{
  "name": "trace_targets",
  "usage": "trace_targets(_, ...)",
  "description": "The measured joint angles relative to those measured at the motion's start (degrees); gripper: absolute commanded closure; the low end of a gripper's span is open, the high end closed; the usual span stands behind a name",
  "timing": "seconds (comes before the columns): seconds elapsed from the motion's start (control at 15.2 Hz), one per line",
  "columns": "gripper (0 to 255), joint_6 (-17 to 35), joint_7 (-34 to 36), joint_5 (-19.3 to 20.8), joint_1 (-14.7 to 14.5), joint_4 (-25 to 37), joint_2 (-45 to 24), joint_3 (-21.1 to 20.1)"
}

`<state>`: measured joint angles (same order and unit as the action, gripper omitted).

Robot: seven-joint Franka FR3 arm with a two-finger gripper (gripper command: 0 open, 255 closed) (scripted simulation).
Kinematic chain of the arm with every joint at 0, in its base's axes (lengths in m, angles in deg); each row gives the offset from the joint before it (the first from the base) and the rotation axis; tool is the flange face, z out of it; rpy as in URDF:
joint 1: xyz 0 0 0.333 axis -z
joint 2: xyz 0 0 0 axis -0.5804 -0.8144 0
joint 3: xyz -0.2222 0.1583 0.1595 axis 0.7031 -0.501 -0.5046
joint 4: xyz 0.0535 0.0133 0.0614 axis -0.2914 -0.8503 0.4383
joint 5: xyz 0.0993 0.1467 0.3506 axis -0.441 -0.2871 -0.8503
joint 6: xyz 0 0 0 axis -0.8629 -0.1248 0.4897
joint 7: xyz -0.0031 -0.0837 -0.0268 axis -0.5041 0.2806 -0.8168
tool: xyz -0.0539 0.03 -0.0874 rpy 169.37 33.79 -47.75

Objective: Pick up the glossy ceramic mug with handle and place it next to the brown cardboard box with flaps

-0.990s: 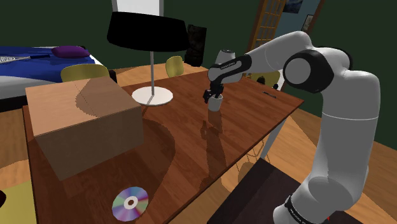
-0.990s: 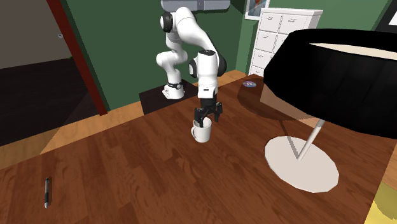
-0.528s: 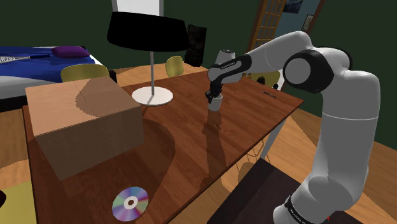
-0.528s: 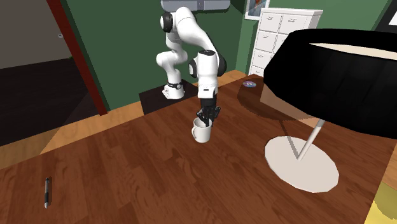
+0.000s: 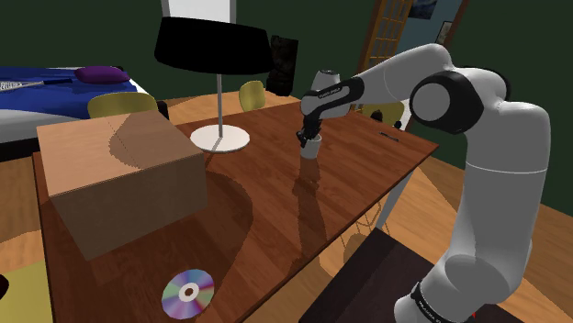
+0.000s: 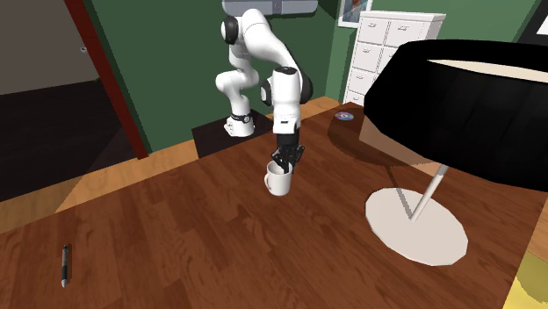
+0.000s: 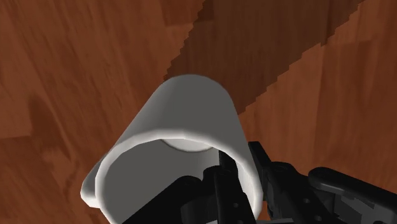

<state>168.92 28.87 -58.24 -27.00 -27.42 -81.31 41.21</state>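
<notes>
Grasp step: end effector [image 6: 283,166] clamped on the rim of the mug [image 6: 280,184], one finger inside, one outside, mug upright on the worktop [image 5: 275,213], well apart from the box [image 5: 119,188]; next up, probably a straight lift, then a carry across to the box's side.

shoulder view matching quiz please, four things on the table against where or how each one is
Things:
1. mug
2. cardboard box
3. disc
4. lamp

States:
a. lies flat, nearest the camera
b. rim clasped by the hand
c. stands on a round white base
d. brown, at the view's left

Pairs: 1-b, 2-d, 3-a, 4-c
</notes>
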Motion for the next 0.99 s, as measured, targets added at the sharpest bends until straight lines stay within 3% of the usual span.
trace_targets(0.99,255,-9.8,0.4,1.0,-0.2,5.9,4.1,0.5)
